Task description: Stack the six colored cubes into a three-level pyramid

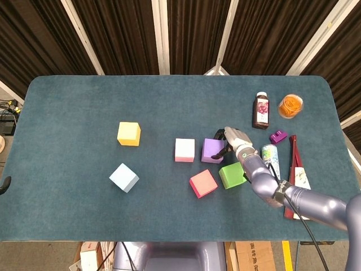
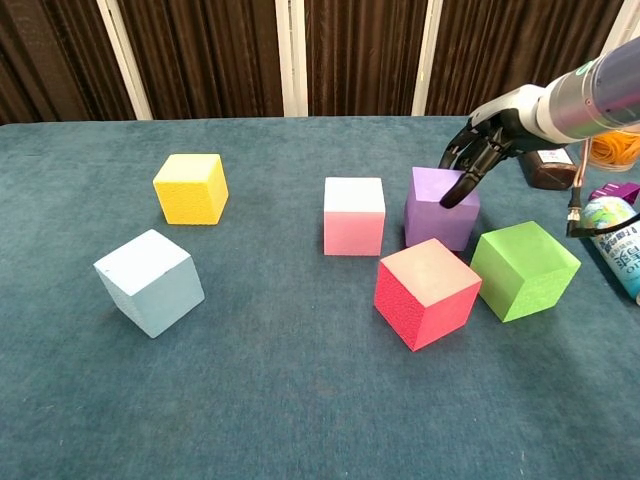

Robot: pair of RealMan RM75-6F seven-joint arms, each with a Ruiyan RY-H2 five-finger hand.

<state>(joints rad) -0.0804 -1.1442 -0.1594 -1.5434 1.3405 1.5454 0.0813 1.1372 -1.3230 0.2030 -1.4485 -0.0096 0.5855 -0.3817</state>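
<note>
Right hand [image 2: 478, 150] fingers curled over purple cube [image 2: 440, 208], fingertips [image 2: 452, 193] touching its top right edge; firm grasp cannot be confirmed. Purple cube held just above table [image 1: 84, 107], just right of pink cube [image 1: 184, 150]; green cube [image 1: 232, 175] and red cube [image 1: 203, 183] nearer camera; yellow cube [image 1: 128, 134], light blue cube [image 1: 124, 178] well left

The cubes, such as the red one [image 2: 427, 291], look like matt, grainy foam, on a fuzzy teal cloth table cover [image 2: 300, 400].

The right hand's fingers [image 2: 462, 185] hide the purple cube's [image 2: 436, 212] back edge.
</note>
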